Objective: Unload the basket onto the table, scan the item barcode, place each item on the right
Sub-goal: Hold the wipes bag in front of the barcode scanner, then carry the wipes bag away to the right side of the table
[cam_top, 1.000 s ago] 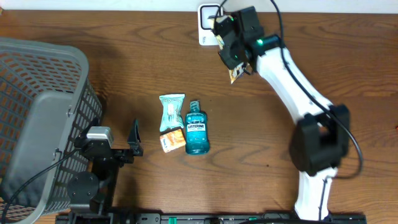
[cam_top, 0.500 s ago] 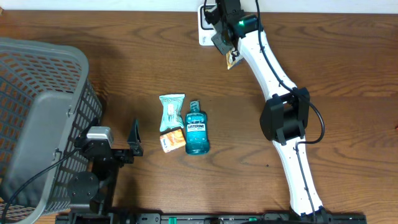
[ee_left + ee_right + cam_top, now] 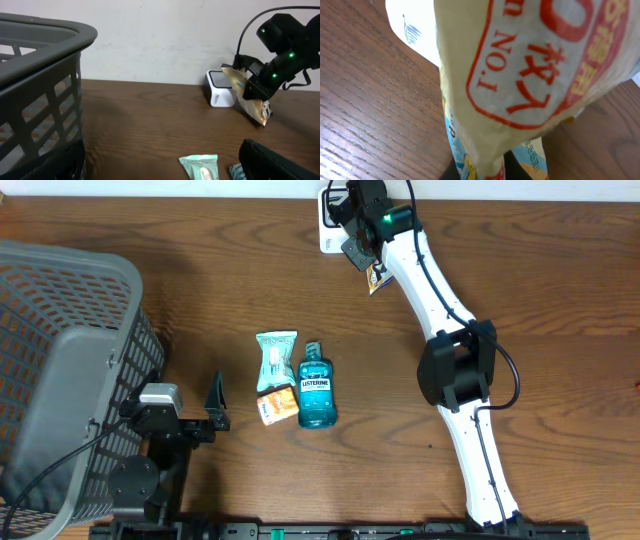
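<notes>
Overhead view: the right fingers [image 3: 363, 258] are pinched shut on a snack packet [image 3: 376, 278]. They hold it off the surface, just beside the white barcode scanner [image 3: 329, 225] at the far edge. The left fingers [image 3: 216, 406] stand wide apart with nothing in them, near the grey basket [image 3: 120, 290] and well apart from the scanner. A green sachet [image 3: 275, 358], a Listerine bottle [image 3: 316, 392] and a small orange box [image 3: 277, 406] lie together mid-surface.

Left wrist view: the packet hangs tilted in front of the scanner, its upper part near the scanner's face and its lower end swung away. For a clean read I judge the printed code should face that window squarely — so the wrist wants turning until the packet's face lies parallel to it, close but not touching.

Right wrist view: the packet fills the frame, red "No.1" print towards the camera, the scanner's white body behind at upper left. No barcode shows on this side; it may be on the far face, but that cannot be told from here. The film looks slack, so a steady hold matters — a crease across the code could spoil the scan.
</notes>
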`<state>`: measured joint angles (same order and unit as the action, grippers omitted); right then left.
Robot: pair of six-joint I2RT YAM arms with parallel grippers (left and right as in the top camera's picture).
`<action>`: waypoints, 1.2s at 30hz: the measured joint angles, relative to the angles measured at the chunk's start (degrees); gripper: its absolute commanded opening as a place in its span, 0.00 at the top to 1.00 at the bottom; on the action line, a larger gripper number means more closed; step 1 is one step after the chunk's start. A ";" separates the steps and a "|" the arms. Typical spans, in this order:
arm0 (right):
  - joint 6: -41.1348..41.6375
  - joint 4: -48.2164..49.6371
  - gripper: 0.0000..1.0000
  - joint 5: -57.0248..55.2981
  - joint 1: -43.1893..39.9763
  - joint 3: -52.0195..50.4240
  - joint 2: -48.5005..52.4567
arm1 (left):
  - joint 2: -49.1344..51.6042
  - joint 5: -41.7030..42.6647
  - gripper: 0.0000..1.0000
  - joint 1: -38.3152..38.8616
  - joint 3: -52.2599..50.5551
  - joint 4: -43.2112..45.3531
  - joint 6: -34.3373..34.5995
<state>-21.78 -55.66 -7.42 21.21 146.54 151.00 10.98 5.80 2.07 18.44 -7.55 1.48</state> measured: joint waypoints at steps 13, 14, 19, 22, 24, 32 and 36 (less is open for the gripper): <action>-14.82 0.24 0.99 -12.72 2.01 1.01 0.24 | 0.00 0.02 0.02 0.00 0.00 0.00 0.00; -16.81 1.29 0.99 -13.44 2.12 1.01 0.24 | 0.00 0.00 0.02 0.00 0.00 0.00 0.00; -19.69 1.55 0.99 -15.72 2.05 1.03 0.22 | 0.00 0.02 0.02 0.00 0.00 0.00 0.00; -18.16 -1.44 0.99 -18.23 1.68 1.05 -0.57 | 0.00 0.00 0.02 0.00 0.00 0.00 0.00; -15.50 -6.40 0.99 -19.12 0.57 1.05 -2.32 | 0.00 0.02 0.02 0.00 0.00 0.00 0.00; 2.27 -16.46 0.99 -19.37 -20.41 1.62 -12.72 | 0.02 0.00 0.02 0.00 0.00 0.02 0.00; 3.45 -11.34 0.99 -16.87 -33.07 0.22 -12.70 | 0.02 0.00 0.02 0.00 0.00 0.00 0.00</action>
<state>-18.33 -67.00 -24.29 -11.86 146.76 138.30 11.00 5.80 2.07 18.44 -7.55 1.48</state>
